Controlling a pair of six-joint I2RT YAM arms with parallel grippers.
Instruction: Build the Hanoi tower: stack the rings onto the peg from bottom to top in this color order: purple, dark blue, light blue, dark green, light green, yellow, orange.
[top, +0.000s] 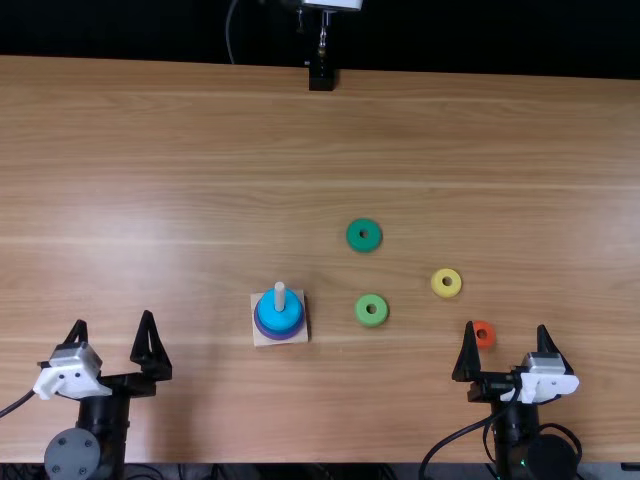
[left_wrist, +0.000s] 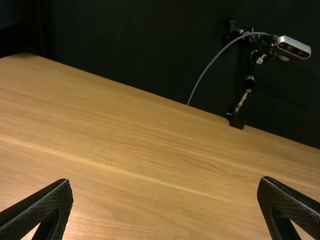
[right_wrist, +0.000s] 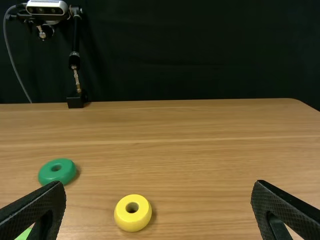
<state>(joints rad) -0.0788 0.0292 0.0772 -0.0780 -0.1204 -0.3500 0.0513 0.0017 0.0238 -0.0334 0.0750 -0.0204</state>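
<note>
The wooden peg (top: 280, 295) rises from its square base (top: 265, 340), left of the middle, with a purple ring (top: 262, 327) low and a light blue ring (top: 275, 311) on top; I cannot tell what lies between. Loose on the table are the dark green (top: 353, 240), light green (top: 364, 318), yellow (top: 437, 287) and orange (top: 484, 341) rings. My left gripper (top: 114, 322) stands open, left of the base. Open too is my right gripper (top: 506, 328), beside the orange ring. The wrist views show the left gripper (left_wrist: 165, 184) and right gripper (right_wrist: 158, 186), beyond it the yellow ring (right_wrist: 125, 220) and dark green ring (right_wrist: 47, 174).
A camera stand (top: 321, 76) is at the far edge of the wooden table (top: 480, 130). Black cloth hangs behind it. A cable (top: 445, 440) curves beside the right arm near the table's near edge.
</note>
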